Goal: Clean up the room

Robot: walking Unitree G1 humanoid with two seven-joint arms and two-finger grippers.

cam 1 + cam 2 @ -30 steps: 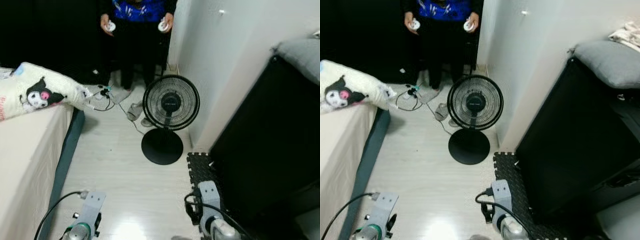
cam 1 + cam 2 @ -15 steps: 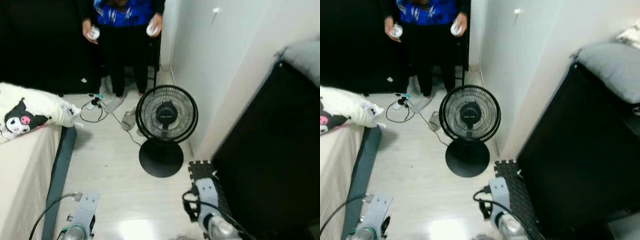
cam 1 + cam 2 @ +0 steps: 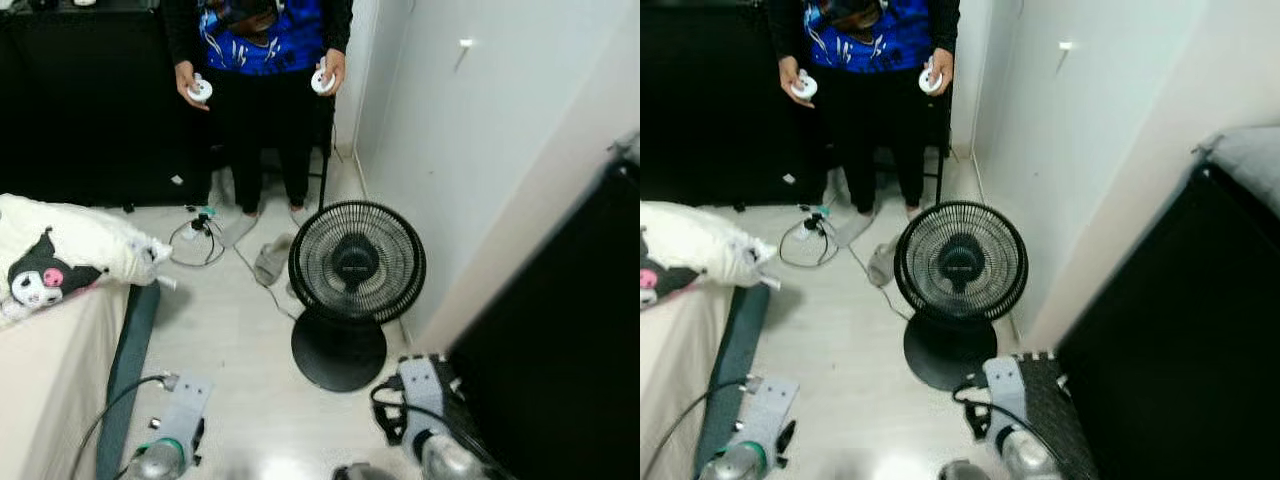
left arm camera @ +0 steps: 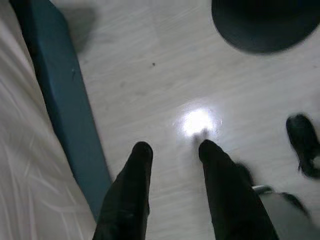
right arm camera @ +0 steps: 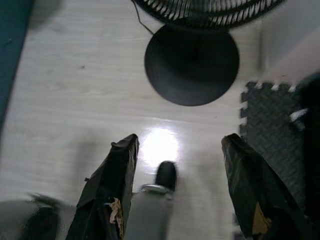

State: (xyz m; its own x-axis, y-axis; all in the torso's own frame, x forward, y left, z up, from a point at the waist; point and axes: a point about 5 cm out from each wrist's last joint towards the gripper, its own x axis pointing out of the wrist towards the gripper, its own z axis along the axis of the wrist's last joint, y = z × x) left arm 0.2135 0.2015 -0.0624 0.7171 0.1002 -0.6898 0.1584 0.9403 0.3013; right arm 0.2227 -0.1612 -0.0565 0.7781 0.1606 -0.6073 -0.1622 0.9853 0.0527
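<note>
Trouble, as I judge it, lies low on the pale floor [image 3: 230, 350] ahead: a cable [image 3: 250, 268] runs from the power strip [image 3: 200, 222] toward the standing fan [image 3: 356, 268], and a foot or an arm swung carelessly could snag it and tip the fan over. The fan stands just ahead of me, close beside the white wall [image 3: 470, 150], its round base [image 5: 191, 64] flat on the floor. A person [image 3: 262, 60] stands beyond it holding two white controllers, so walking forward risks crowding them.

What I take to be the thing to tidy is a grey cloth [image 3: 272, 262], maybe a sock or slipper, lying between the power strip and the fan. Its long axis runs roughly away from me, the far end tilted toward the fan; I cannot tell more.

My left gripper [image 4: 171, 150] hangs over bare floor beside the teal bed edge [image 4: 65, 100], fingers parted and empty. My right gripper [image 5: 177, 145] hangs near the fan base and the black foam mat [image 5: 270, 120], fingers spread wide, holding nothing.
</note>
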